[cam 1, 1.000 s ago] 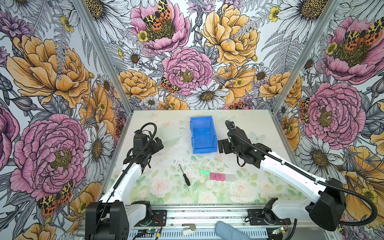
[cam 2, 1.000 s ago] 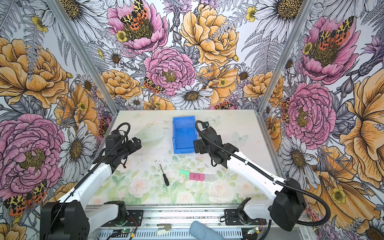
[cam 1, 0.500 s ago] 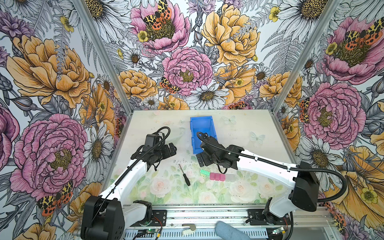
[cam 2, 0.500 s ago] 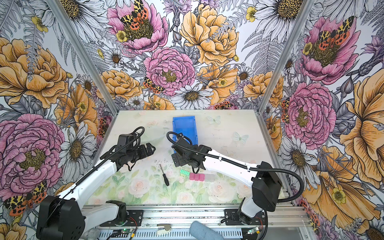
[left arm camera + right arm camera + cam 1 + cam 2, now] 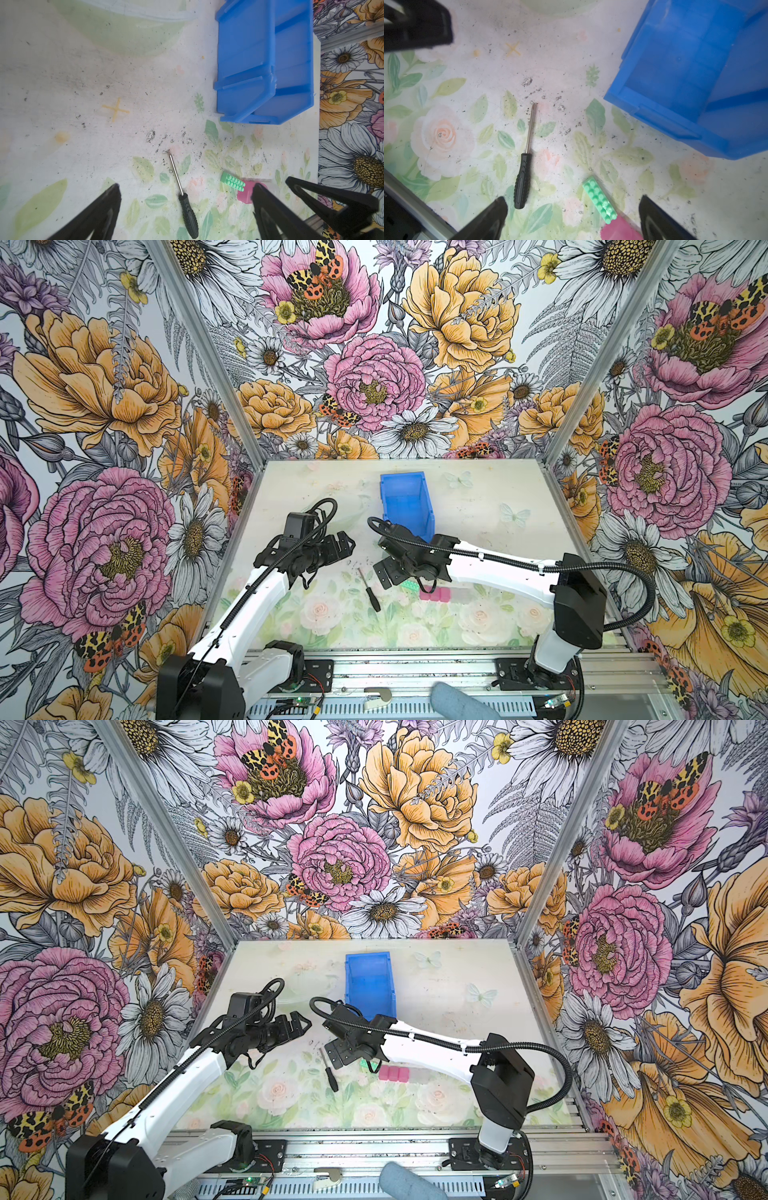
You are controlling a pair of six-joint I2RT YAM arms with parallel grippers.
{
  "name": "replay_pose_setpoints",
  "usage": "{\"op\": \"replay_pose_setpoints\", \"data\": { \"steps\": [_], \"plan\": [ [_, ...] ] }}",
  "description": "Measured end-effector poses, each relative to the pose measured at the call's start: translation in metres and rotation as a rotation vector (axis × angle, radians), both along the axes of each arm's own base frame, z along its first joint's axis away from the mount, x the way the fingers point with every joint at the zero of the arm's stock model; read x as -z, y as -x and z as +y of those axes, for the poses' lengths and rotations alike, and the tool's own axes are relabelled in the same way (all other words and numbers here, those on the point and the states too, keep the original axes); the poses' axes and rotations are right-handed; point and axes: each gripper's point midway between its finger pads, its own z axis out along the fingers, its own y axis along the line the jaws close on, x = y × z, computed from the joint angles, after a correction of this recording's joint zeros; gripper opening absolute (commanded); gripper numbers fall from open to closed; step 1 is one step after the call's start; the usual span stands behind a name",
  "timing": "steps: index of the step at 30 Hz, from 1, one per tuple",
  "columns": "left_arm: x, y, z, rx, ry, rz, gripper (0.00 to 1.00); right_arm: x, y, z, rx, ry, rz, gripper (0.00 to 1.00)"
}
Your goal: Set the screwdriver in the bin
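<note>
Your right gripper is hovering with jaws spread wide, gripping nothing, lower middle in a top view, beside the screwdriver lying flat: thin silver shaft, ribbed black handle.

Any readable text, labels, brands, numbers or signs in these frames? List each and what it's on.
"X": a faded yellow cross marked on the table; a mark, not lettering.
Bin: plain blue plastic, no label or number to read.
Screwdriver: ribbed black handle, no brand visible.
Green brick: its studs show no readable lettering.
No other words or numbers can be read in any view.
</note>
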Motion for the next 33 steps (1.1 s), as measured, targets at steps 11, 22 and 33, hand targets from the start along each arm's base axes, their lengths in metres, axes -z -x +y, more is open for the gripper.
{"op": "replay_pose_setpoints", "data": {
  "steps": [11,22,33],
  "plan": [
    [0.001,0.031,-0.01,-0.033,0.159,0.114,0.99,0.028,0.016,0.023,-0.066,-0.021,0.101,0.99],
    [0.005,0.063,0.003,-0.14,0.181,0.187,0.99,0.047,0.02,0.04,-0.088,-0.043,0.126,0.97],
    [0.016,0.084,0.013,-0.2,0.173,0.227,0.99,0.063,0.03,0.048,-0.107,-0.037,0.149,0.83]
  ]
}}
